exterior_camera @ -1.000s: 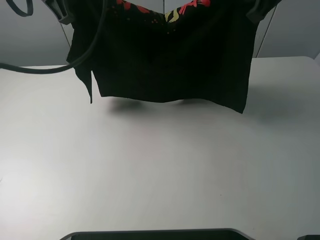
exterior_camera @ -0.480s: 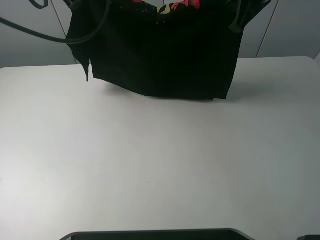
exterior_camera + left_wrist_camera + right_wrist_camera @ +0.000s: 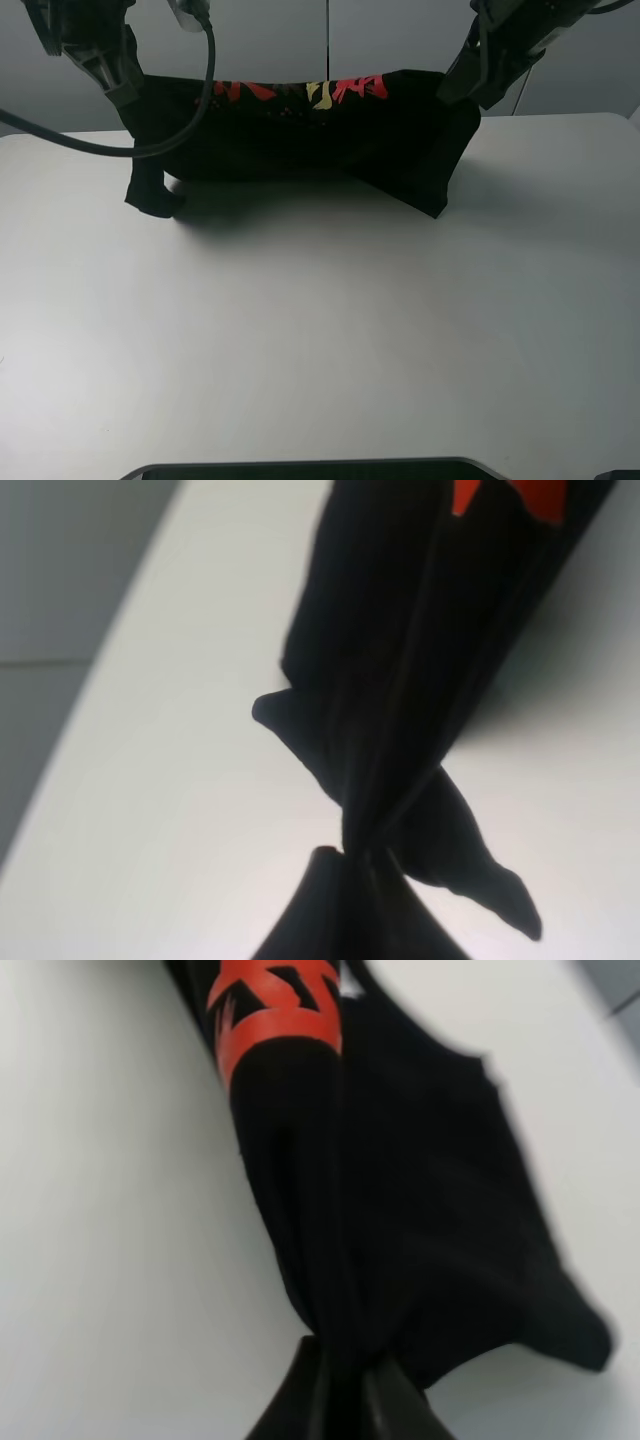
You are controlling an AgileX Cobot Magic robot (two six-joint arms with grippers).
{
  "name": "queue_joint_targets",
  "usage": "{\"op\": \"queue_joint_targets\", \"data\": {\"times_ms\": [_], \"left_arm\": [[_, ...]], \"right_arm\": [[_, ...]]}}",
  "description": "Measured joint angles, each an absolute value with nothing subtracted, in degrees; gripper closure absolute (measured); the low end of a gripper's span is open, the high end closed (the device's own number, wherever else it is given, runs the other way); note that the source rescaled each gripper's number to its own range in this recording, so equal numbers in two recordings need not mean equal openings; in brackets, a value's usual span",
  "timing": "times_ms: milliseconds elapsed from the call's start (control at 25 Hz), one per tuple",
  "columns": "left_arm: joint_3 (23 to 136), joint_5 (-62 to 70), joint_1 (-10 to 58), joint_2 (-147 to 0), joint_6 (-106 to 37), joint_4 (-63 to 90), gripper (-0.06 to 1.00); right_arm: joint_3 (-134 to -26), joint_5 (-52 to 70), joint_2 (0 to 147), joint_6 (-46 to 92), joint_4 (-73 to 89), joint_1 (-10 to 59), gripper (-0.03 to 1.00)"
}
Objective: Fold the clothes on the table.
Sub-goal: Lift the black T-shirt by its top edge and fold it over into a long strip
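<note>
The clothes, a black T-shirt with red and yellow characters, hang stretched between my two grippers at the far side of the white table, the lower part resting on the tabletop. My left gripper is shut on the shirt's left end, where a sleeve droops to the table. My right gripper is shut on the right end. The left wrist view shows the bunched cloth running from the left gripper. The right wrist view shows the cloth gathered at the right gripper.
A black cable loops from the left arm across the shirt's left part. A dark edge lies along the table's near side. Grey wall panels stand behind the table.
Both grippers have come down with the shirt. It hung free above the table before; now its lower part lies on the tabletop and the print shows along the top.
</note>
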State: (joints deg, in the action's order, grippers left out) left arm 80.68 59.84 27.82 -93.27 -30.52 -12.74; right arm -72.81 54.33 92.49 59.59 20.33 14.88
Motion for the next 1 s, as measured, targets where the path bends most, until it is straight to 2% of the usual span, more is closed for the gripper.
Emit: {"op": "queue_joint_targets", "data": {"times_ms": [200, 400, 560, 800, 1000], "left_arm": [[80.68, 69.02, 27.91, -93.27, -33.98, -4.93, 0.94], [80.68, 69.5, 27.91, -94.12, -34.81, 0.0, 0.94], [78.35, 69.5, 27.91, -96.84, -36.64, 1.44, 0.94], [71.85, 69.62, 27.91, -102.46, -38.77, 1.57, 0.94], [70.99, 69.62, 27.91, -103.62, -38.89, 0.0, 0.94]], "right_arm": [[-72.81, 67.17, 92.49, 57.18, 23.32, 14.88, 0.95], [-69.96, 69.55, 92.38, 55.38, 26.09, 14.88, 0.95], [-64.82, 69.65, 92.49, 55.61, 25.71, 14.88, 0.95], [-58.24, 63.56, 92.49, 57.69, 24.96, 14.88, 0.95], [-55.41, 57.99, 92.61, 57.92, 24.74, 14.88, 0.95]]}}
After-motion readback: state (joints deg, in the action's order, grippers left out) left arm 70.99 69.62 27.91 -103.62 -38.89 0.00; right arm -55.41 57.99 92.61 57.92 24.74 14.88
